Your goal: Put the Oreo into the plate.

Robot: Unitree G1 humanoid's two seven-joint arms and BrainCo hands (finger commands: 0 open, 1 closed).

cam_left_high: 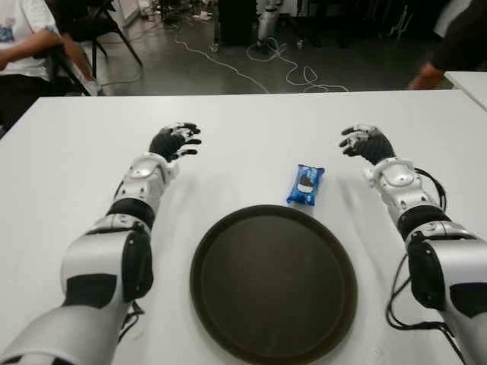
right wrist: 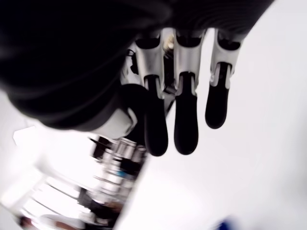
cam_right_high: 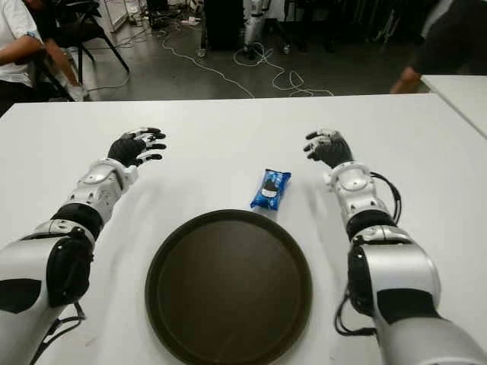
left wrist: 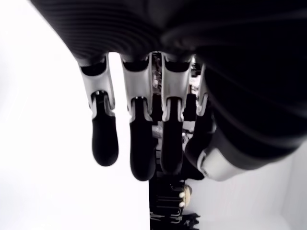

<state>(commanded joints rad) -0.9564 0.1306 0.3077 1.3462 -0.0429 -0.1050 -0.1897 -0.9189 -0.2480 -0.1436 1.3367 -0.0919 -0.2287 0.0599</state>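
Observation:
A blue Oreo pack (cam_left_high: pixel 306 185) lies on the white table (cam_left_high: pixel 243 129), just beyond the far rim of the round dark plate (cam_left_high: pixel 274 281). The plate holds nothing. My right hand (cam_left_high: pixel 364 142) hovers to the right of the pack and a little farther back, fingers spread and holding nothing, as the right wrist view shows with its fingers (right wrist: pixel 186 120). My left hand (cam_left_high: pixel 176 140) shows at the left of the plate, well away from the pack, with relaxed empty fingers (left wrist: pixel 139 143).
A seated person (cam_left_high: pixel 23 46) is at the far left beyond the table. Another person's arm (cam_left_high: pixel 449 53) reaches in at the far right near a second table (cam_left_high: pixel 472 84). Cables lie on the floor behind.

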